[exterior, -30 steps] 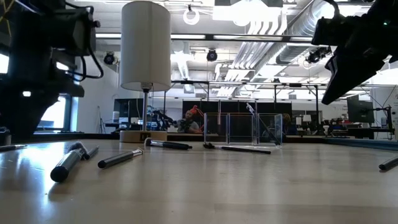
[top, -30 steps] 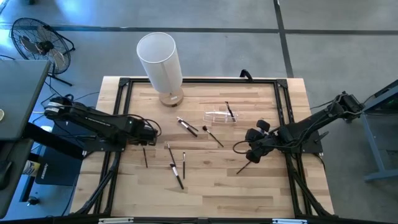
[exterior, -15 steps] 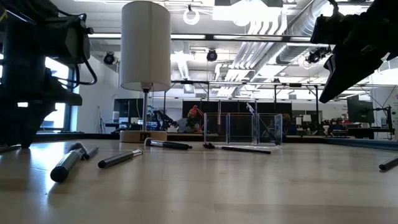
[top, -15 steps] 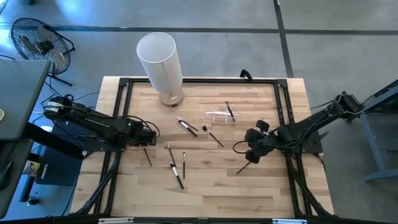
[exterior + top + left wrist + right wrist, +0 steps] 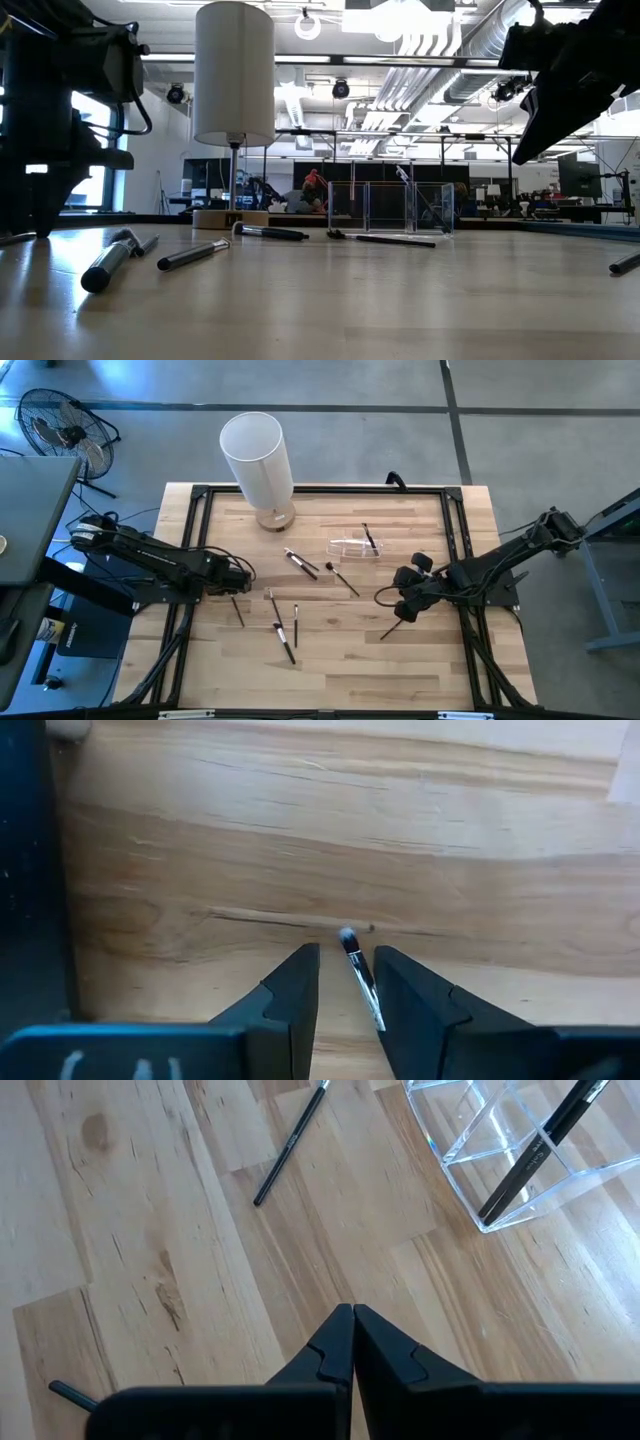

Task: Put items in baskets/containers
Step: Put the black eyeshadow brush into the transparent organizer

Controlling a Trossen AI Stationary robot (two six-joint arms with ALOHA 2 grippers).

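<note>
My left gripper (image 5: 236, 590) points down at the table's left side, open, its fingers on either side of the brush end (image 5: 347, 936) of a thin dark brush (image 5: 238, 610) that lies flat on the wood. My right gripper (image 5: 404, 610) hangs shut above the right side with nothing in it, as the right wrist view (image 5: 352, 1316) shows. The clear holder (image 5: 354, 547) stands at the far middle with one brush (image 5: 545, 1135) leaning in it. Several more brushes (image 5: 300, 563) (image 5: 342, 578) (image 5: 284, 640) (image 5: 392, 628) lie loose on the table. My left gripper comes from above with the brush (image 5: 362, 982) lying in the gap between its fingers. The brush runs close along one finger (image 5: 405, 995); I cannot tell whether it touches it. The brush lies flat on the table.
A tall white cylinder on a wooden base (image 5: 257, 460) stands at the far left of the table. A black frame (image 5: 200, 495) runs along the table's edges. Bare wood lies between the two arms near the front edge.
My left gripper has sunk toward the table over the brush and rolled a little about its own line. Its fingers stay open. My right gripper has kept still.
</note>
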